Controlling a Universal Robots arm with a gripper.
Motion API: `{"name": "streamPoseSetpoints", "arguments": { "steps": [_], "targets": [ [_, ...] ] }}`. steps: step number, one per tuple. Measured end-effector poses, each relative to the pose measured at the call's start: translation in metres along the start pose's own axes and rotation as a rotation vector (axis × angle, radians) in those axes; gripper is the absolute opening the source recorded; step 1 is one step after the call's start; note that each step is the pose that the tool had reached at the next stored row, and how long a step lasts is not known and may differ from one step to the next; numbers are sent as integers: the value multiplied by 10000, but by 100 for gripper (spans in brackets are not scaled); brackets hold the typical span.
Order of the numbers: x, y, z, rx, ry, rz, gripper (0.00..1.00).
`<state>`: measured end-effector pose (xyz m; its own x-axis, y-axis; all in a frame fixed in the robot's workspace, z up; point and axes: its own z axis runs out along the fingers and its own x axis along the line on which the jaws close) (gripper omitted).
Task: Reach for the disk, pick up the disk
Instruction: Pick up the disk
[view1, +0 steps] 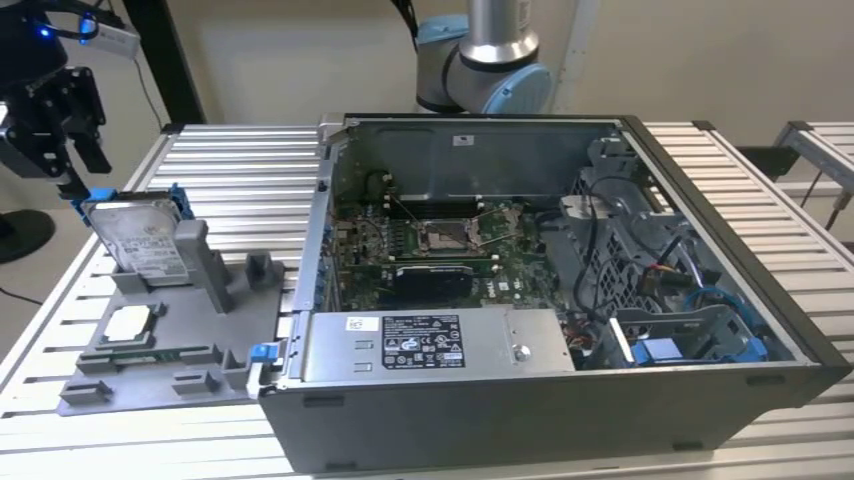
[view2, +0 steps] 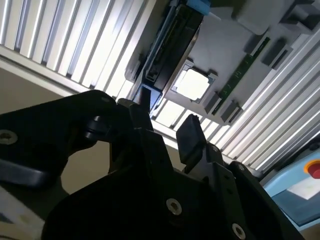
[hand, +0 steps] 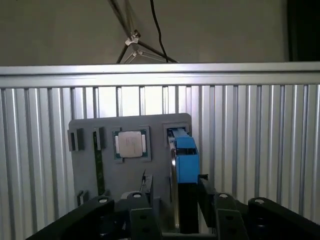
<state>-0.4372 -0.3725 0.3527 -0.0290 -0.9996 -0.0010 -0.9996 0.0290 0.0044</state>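
**End effector open above the upright disk**

The end effector (view1: 80, 165) hangs just over the top end of the grey holder (view1: 174, 330). In the exterior view its dark fingers merge with its black body, and I cannot tell whether a fingertip touches the blue corner below it. In both wrist views the fingers (hand: 142, 222) are cut off by the picture edge and lie in shadow.

The disk (view1: 138, 240) stands on edge in a slot at that end of the holder. Its flat silver face carries a white printed label, and a blue plastic bracket runs along its top and sides. In the first wrist view the disk (hand: 186, 160) shows edge-on, mostly as the blue bracket. Its near end sinks into the dark between the fingers.

The jaws stand wide apart and grip nothing. The gap between them lines up with the thin edge of the disk, one finger on each side.

A small square silver-white chip (view1: 130, 322) lies flat in a recess near the middle of the holder, apart from the disk. The holder rests on a ribbed metal table (view1: 240, 170). An open computer case (view1: 561, 400) sits just beside the holder, on the exterior view's right. Beyond the case the arm's base (view1: 487, 60) rises, its upper part cut off by the frame.
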Motion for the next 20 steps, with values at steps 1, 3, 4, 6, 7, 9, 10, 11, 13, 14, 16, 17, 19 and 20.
{"name": "streamPoseSetpoints", "arguments": {
  "steps": [1,3,4,6,7,9,10,11,13,14,16,17,19,20],
  "targets": [
    [0,0,0,0,0,-10,100],
    [0,0,0,0,0,-29,100],
    [0,0,0,0,0,-38,100],
    [-1,-1,0,1,3,-43,100],
    [-2,-1,2,0,3,-44,100],
    [-9,0,21,-1,3,-42,100],
    [-14,0,36,-1,3,-43,100],
    [-19,0,53,0,3,-43,100],
    [-29,0,82,0,3,-43,100],
    [-34,-1,98,0,3,-43,100],
    [-41,-2,127,1,2,-43,100],
    [-45,-3,142,1,2,-43,100],
    [-52,-4,172,0,3,-43,100],
    [-55,-4,186,0,3,-43,100]
  ]
}}
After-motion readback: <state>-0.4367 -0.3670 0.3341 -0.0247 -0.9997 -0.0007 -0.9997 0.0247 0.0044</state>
